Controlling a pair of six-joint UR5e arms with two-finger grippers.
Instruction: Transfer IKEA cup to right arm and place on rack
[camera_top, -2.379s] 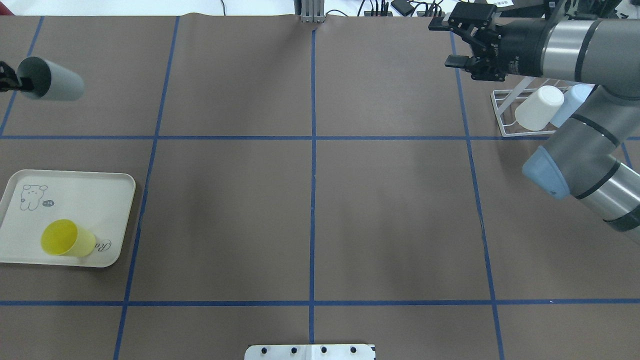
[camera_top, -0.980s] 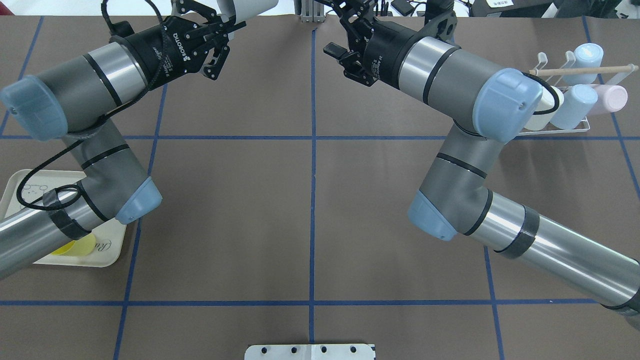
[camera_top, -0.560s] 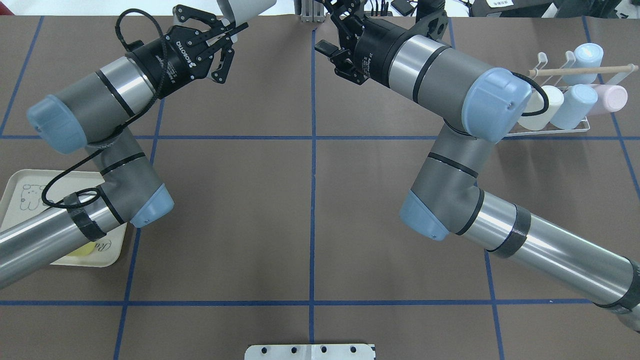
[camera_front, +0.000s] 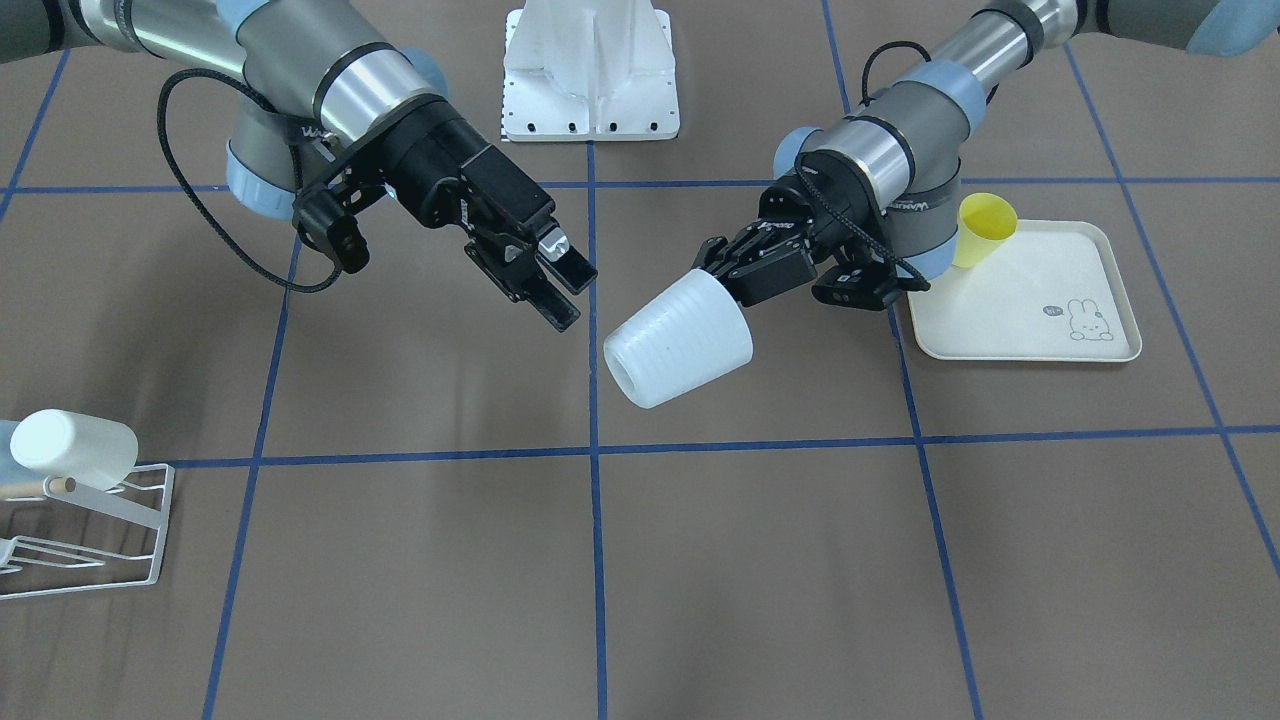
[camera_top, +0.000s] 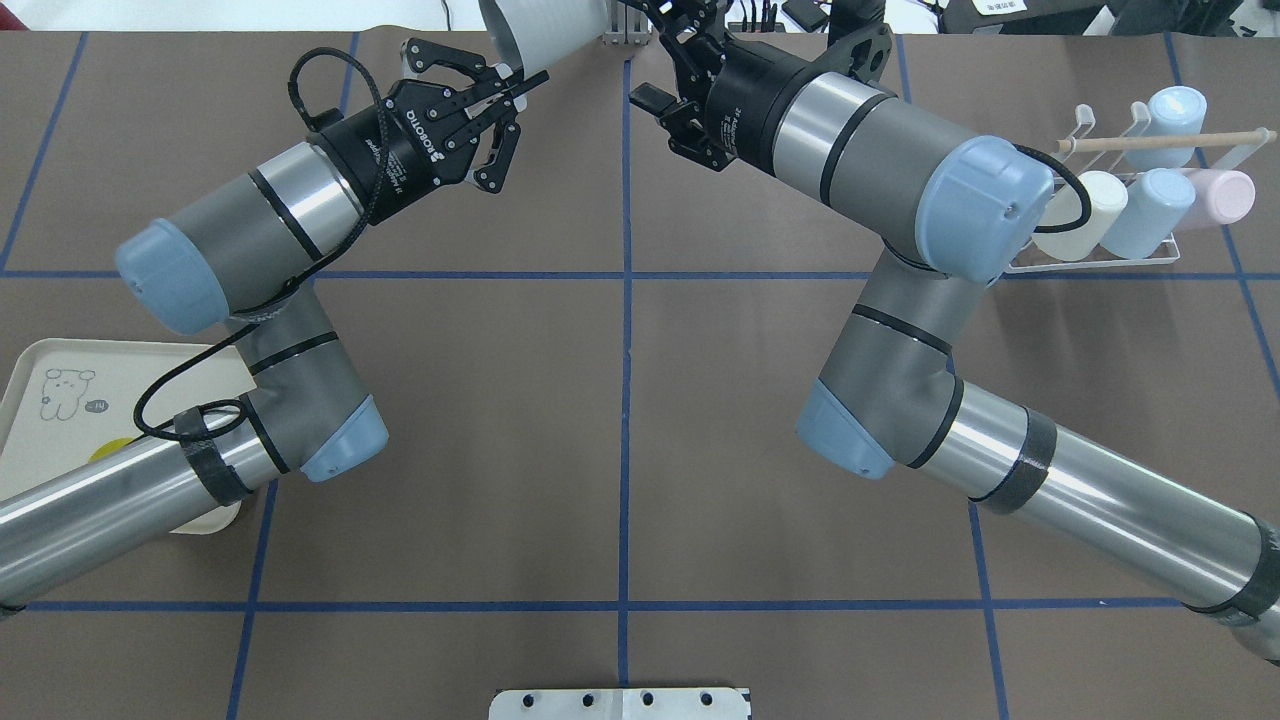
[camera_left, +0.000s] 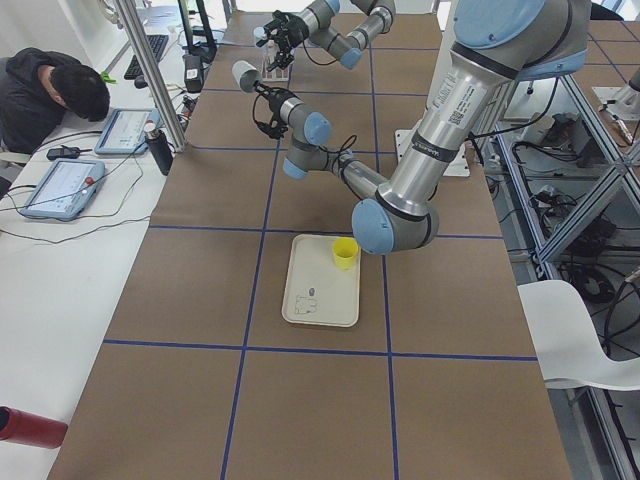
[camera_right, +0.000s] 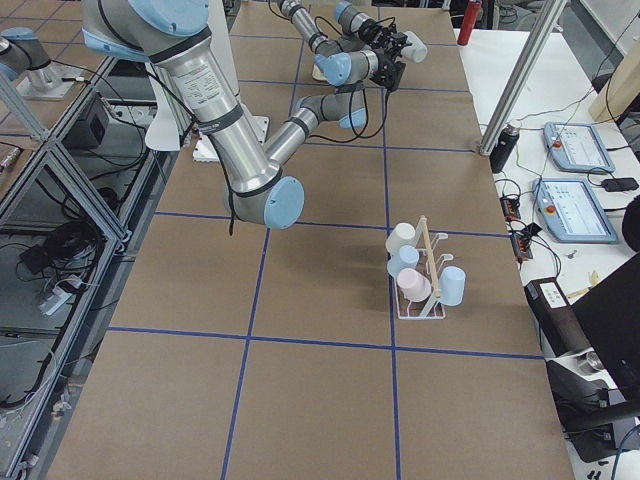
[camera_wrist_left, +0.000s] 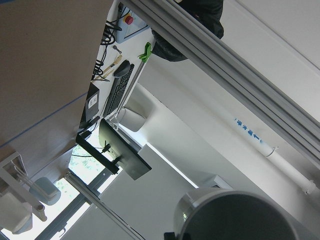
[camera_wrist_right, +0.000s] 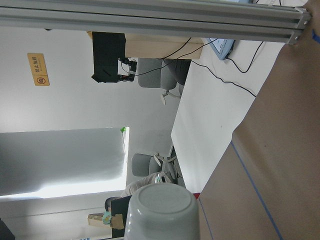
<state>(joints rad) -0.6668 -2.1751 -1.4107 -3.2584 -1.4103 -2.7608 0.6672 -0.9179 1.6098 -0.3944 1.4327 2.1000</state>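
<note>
- Two robot arms reach out over the table (camera_top: 450, 450). Their hands are close together, up in the air.
- One hand, the left hand (camera_front: 724, 272), is clenched on the wide end of the white cup (camera_front: 680, 340). The cup hangs on its side in the air above the table, and its closed bottom points away from the left hand.
- One more hand, the right hand (camera_front: 575, 298), is released. Its two fingers are spread with nothing between them. It is near the white cup but not touching it.
- Four other cups sit on the rack (camera_top: 1095, 266), which stands near the table's far right corner: a cream cup (camera_top: 1075, 215), two pale blue cups (camera_top: 1145, 212) (camera_top: 1175, 108) and a pink cup (camera_top: 1225, 195). A wooden peg (camera_top: 1165, 141) runs across the top of the rack.
- One tray (camera_front: 1010, 320) lies by the table's left edge, and a yellow cup (camera_front: 985, 230) stands in one corner of it.
</note>
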